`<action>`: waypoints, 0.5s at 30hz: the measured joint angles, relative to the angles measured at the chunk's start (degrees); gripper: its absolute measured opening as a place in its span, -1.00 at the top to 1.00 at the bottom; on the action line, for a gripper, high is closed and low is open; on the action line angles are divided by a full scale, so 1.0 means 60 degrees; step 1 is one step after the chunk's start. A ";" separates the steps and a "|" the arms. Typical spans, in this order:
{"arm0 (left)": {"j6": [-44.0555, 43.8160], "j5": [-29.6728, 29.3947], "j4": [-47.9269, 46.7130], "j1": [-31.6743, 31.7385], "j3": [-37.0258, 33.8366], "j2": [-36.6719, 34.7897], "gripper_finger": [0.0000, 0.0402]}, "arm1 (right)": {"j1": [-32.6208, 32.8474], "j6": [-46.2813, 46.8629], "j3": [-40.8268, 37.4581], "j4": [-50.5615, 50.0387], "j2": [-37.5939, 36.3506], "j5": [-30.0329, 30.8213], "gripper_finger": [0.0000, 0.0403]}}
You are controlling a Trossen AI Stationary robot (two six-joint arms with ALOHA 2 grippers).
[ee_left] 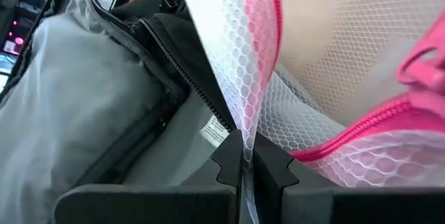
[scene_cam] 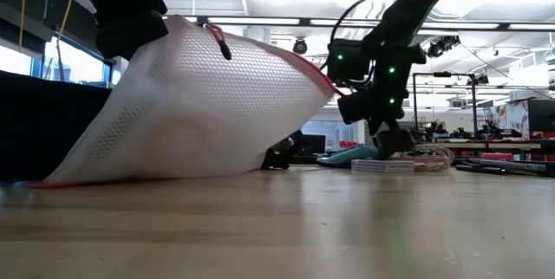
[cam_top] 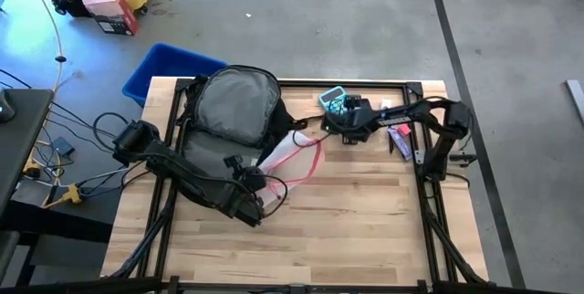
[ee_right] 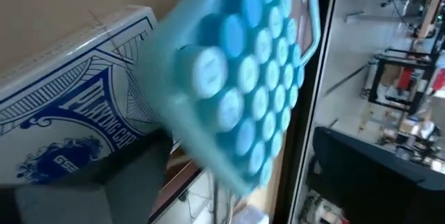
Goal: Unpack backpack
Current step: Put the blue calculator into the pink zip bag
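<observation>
Beside the backpack, the left gripper pinches the mesh pouch; right fingers spread.

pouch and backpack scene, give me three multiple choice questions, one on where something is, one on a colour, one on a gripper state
1. Where does the backpack lie on the table?
A. far side, toward the left arm
B. near right corner
C. hanging off the near edge

2. What colour is the zip edge of the mesh pouch?
A. green
B. pink
C. yellow

3. How is the left gripper?
A. wide open over bare wood
B. out of view
C. shut on the mesh pouch

Answers:
1 A, the high view shows it at the table's far edge, left of centre.
2 B, the left wrist view shows a pink zip band along the white mesh.
3 C, the left wrist view shows its fingers pinched together with the mesh between them.
</observation>
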 joint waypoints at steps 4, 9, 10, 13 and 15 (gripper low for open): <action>0.0313 -0.0069 0.0104 0.0111 0.0000 0.0000 1.00 | -0.0693 -0.0502 0.0000 0.0590 -0.0018 -0.0945 -0.50; 0.0847 -0.0073 0.0481 0.0323 0.0000 0.0000 1.00 | -0.1229 -0.0225 0.0007 0.1284 -0.0007 -0.1559 -0.28; 0.0921 -0.0076 0.0535 0.0355 0.0000 0.0000 1.00 | -0.1291 -0.0157 0.0007 0.1407 -0.0007 -0.1708 -0.21; 0.1067 -0.0076 0.0662 0.0419 0.0000 0.0000 1.00 | -0.1435 0.0373 0.0000 0.1712 0.0004 -0.2008 0.05; 0.1067 -0.0072 0.0661 0.0433 0.0000 0.0000 1.00 | -0.1438 0.0752 -0.0004 0.1745 0.0008 -0.1888 0.28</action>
